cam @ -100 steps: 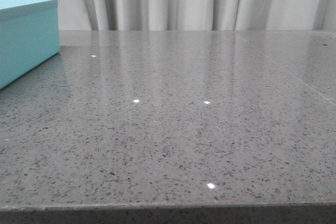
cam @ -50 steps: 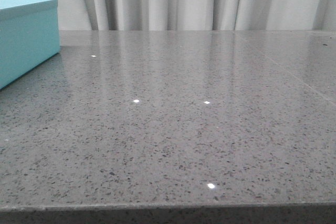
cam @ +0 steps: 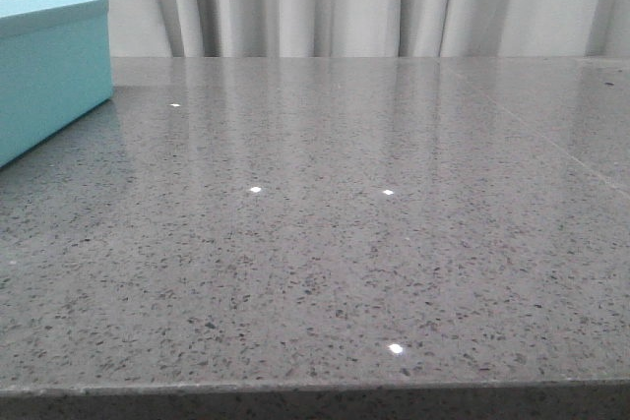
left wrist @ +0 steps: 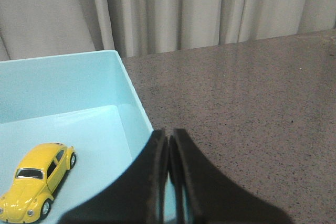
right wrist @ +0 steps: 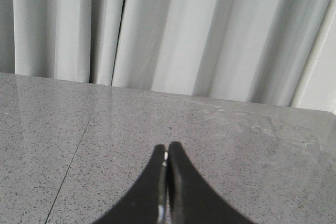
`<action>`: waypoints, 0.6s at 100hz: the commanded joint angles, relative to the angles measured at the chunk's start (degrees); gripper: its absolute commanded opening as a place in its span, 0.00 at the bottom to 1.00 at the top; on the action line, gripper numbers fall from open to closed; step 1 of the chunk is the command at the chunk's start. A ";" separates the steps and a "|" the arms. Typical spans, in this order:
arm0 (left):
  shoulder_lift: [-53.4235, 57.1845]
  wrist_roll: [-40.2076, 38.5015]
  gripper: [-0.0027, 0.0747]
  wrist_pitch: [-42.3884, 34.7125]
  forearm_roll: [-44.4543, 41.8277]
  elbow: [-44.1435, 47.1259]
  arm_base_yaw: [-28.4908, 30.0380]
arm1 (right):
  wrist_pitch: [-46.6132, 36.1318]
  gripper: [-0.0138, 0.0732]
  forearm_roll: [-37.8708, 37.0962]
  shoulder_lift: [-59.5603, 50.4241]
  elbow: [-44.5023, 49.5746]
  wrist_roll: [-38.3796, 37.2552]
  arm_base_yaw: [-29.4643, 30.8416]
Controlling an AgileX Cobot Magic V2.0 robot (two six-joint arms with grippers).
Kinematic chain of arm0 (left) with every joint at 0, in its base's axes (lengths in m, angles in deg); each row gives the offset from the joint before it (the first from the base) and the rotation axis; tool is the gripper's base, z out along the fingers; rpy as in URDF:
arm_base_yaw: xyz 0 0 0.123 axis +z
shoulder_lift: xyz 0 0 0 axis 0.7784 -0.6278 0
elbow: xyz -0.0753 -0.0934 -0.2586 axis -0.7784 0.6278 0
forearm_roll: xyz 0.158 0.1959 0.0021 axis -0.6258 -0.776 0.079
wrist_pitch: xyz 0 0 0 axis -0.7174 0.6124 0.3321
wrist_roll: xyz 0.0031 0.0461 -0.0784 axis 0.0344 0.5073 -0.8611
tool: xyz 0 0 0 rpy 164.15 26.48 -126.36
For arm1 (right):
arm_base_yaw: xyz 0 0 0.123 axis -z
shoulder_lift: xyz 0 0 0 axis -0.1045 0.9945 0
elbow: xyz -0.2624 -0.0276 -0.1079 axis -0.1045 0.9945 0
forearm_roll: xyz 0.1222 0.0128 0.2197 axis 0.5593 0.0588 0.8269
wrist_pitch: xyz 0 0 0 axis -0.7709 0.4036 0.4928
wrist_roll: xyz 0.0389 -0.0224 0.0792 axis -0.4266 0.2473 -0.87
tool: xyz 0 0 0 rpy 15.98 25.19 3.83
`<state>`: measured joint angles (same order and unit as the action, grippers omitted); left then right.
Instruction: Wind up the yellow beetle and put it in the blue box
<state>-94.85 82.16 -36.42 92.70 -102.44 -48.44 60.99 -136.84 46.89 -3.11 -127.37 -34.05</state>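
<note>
We saw the grey speckled table (cam: 374, 243) filling most of the front view, w/ pale curtains (cam: 325, 2) hanging behind its far edge. The blue box (cam: 49, 71) sat at the far left of the table, only its near corner & side showing from the front. In the left wrist view we looked down into the box, open on top, its inner wall and floor light turquoise. The yellow beetle (left wrist: 35, 180) lay on the box floor on its wheels, nose toward the camera, apart from the walls we could see. The left gripper (left wrist: 168, 145) hung above the box's wall by the table, fingers pressed together, nothing between them. The right gripper (right wrist: 166, 153) hung over bare tabletop, fingers likewise closed tip to tip & empty. Neither arm showed in the front view.
</note>
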 commanded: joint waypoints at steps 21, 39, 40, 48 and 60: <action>-0.31 -0.07 0.01 -1.24 2.38 -1.61 -0.47 | -1.06 0.03 -3.60 0.52 -1.41 -0.02 0.39; -0.31 -0.07 0.01 -8.36 2.38 -1.49 -2.71 | -1.06 0.03 -3.60 0.52 -1.41 -0.02 0.39; -0.31 -0.07 0.01 -8.76 2.38 -1.49 -2.88 | -1.06 0.03 -3.60 0.52 -1.41 -0.02 0.39; -0.31 -0.76 0.01 -9.49 -1.38 -1.39 -3.39 | -1.06 0.03 -3.60 0.52 -1.41 -0.02 0.39; -0.02 -12.00 0.01 -9.65 -16.07 -1.40 -4.55 | -1.06 0.03 -3.60 0.52 -1.41 -0.02 0.39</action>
<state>-94.71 78.78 -43.92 85.58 -102.44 -51.95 60.99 -136.84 46.89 -3.11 -127.48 -34.05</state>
